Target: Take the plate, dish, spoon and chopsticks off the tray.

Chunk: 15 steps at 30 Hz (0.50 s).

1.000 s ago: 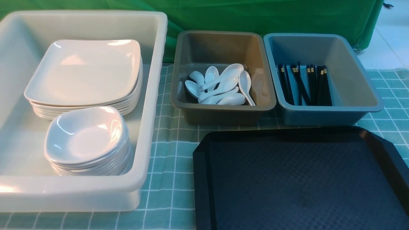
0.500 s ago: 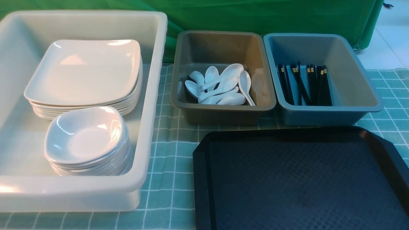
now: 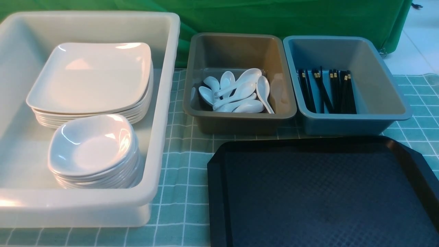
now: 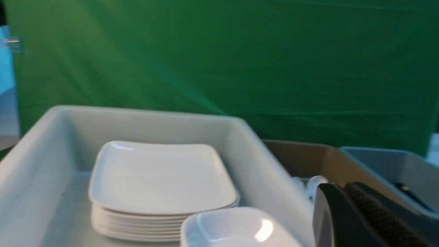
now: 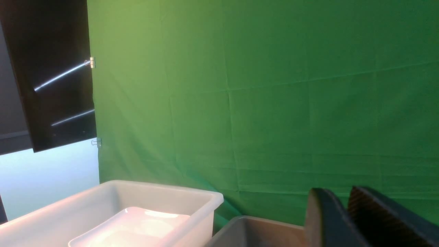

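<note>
From the front, the tray lies bare near the camera, with plates and dishes stacked in the white tub, spoons in the brown tub and chopsticks in the blue tub; neither gripper shows. The left wrist view shows the left gripper pressed together, empty, beside the white tub. In the right wrist view the right gripper stands slightly parted, empty, well above the tubs.

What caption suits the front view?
Bare black tray facing sorted tubs: plates, spoons, chopsticks.
</note>
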### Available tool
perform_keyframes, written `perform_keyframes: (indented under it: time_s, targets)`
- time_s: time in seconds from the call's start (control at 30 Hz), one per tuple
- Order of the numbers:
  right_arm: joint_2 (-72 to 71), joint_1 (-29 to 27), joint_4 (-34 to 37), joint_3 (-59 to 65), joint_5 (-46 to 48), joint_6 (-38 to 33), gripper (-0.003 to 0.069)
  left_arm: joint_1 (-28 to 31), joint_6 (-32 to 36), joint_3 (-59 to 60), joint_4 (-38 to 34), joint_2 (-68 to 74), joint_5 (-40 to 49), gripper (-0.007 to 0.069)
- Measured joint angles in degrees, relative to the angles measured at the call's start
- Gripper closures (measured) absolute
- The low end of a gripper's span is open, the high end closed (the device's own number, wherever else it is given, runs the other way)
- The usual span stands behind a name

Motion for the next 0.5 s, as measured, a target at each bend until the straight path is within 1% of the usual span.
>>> perform_keyframes:
  time_s: [0.1, 0.2, 0.3, 0.5]
  targets:
    - [0.00, 0.00, -0.04, 0.06, 0.07, 0.00, 0.0505, 2.02, 0.32, 10.50, 0.04, -0.05, -5.15, 0.0615]
    - [0.00, 0.00, -0.04, 0.06, 0.08, 0.00, 0.0498, 1.96, -0.19, 17.17, 1.08, -0.05, -6.62, 0.0615]
    - [0.00, 0.00, -0.04, 0.06, 0.08, 0.00, 0.0489, 1.96, -0.24, 21.28, 1.82, -0.05, -8.21, 0.0615]
    - [0.00, 0.00, -0.04, 0.06, 0.44, 0.00, 0.0474, 1.96, -0.24, 22.28, 2.98, -0.05, -8.87, 0.0613]
